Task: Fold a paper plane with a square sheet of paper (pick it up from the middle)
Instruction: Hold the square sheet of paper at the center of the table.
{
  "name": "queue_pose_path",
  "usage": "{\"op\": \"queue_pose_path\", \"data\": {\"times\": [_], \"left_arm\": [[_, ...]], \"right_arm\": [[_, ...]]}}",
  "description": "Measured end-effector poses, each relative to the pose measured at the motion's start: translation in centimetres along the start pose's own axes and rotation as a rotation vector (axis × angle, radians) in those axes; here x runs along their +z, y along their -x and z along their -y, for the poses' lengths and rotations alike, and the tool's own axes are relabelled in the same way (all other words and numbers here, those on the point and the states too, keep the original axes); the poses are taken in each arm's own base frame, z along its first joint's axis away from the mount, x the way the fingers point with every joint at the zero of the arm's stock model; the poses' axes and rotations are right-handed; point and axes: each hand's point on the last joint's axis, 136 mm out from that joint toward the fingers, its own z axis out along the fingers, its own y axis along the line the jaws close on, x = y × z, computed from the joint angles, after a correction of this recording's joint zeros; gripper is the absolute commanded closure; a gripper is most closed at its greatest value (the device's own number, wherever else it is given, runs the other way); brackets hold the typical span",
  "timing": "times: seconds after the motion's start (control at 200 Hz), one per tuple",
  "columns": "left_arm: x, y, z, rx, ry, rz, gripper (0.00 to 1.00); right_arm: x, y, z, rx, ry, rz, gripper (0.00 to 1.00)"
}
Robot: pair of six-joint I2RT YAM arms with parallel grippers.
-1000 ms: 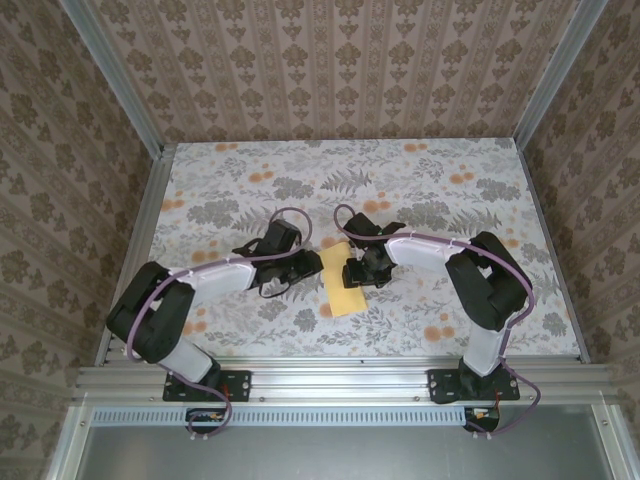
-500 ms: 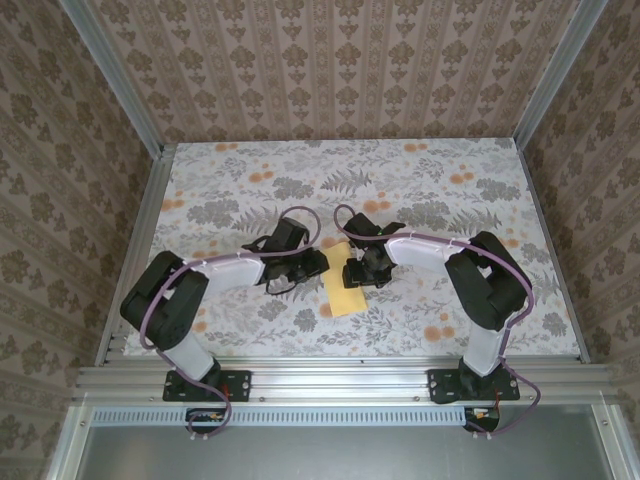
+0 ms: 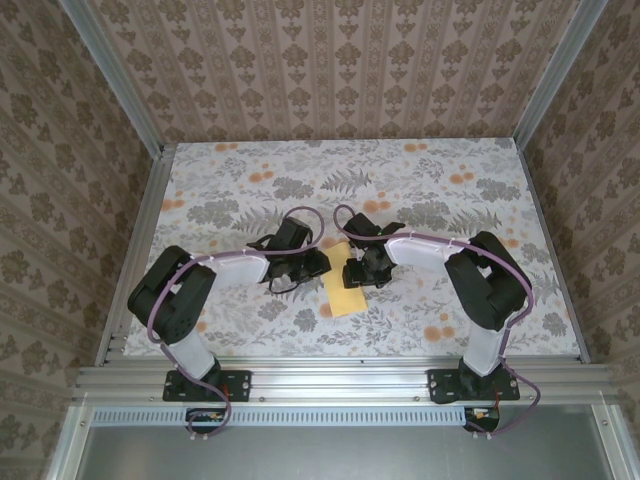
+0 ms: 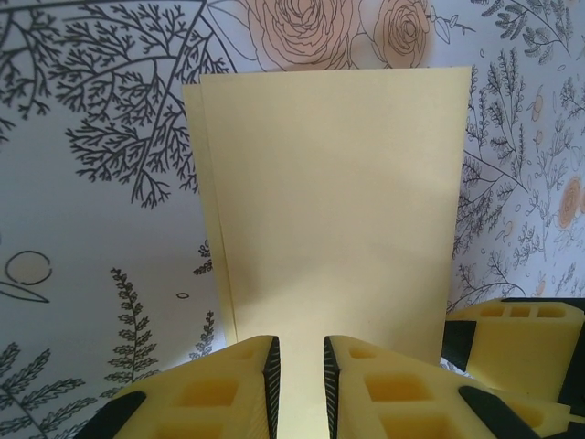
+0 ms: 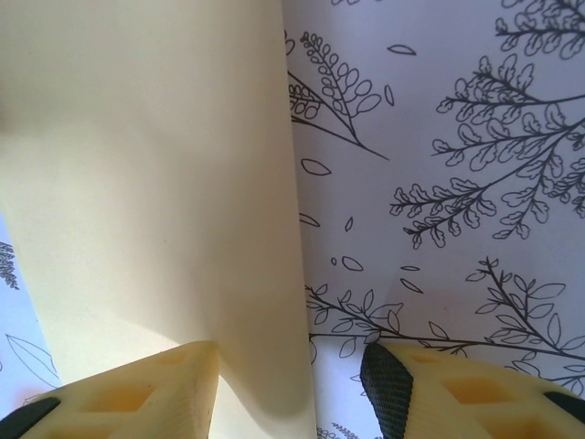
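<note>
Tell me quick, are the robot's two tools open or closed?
Left tool: nearly closed, a thin gap showing, over the pale-yellow folded paper sheet; gripping nothing visibly.
Right tool: open, straddling that sheet's edge, holding nothing.

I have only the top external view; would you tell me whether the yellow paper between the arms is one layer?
Observer: Folded double: in the left wrist view the square sheet of paper shows a second layer's edge along its left side.
Operator: And the left claw?
Observer: The left claw has a narrow slit between its jaws, at the paper's edge.
Operator: The right claw?
Observer: The right claw is half open, straddling the paper's edge, one finger over the tablecloth.
</note>
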Motion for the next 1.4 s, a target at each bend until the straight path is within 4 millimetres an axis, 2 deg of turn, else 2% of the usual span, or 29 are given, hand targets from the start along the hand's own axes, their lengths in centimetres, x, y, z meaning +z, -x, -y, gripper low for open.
{"op": "queue_pose_path", "data": {"times": [0.54, 1.4], "left_arm": [[-0.03, 0.18, 0.74, 0.01, -0.012, 0.004, 0.77], [0.9, -0.49, -0.23, 0.002, 0.018, -0.024, 0.81]], "right_arm": [[0.15, -0.1, 0.06, -0.022, -0.001, -0.002, 0.48], [0.37, -0.13, 0.1, -0.018, -0.006, -0.01, 0.47]]}}
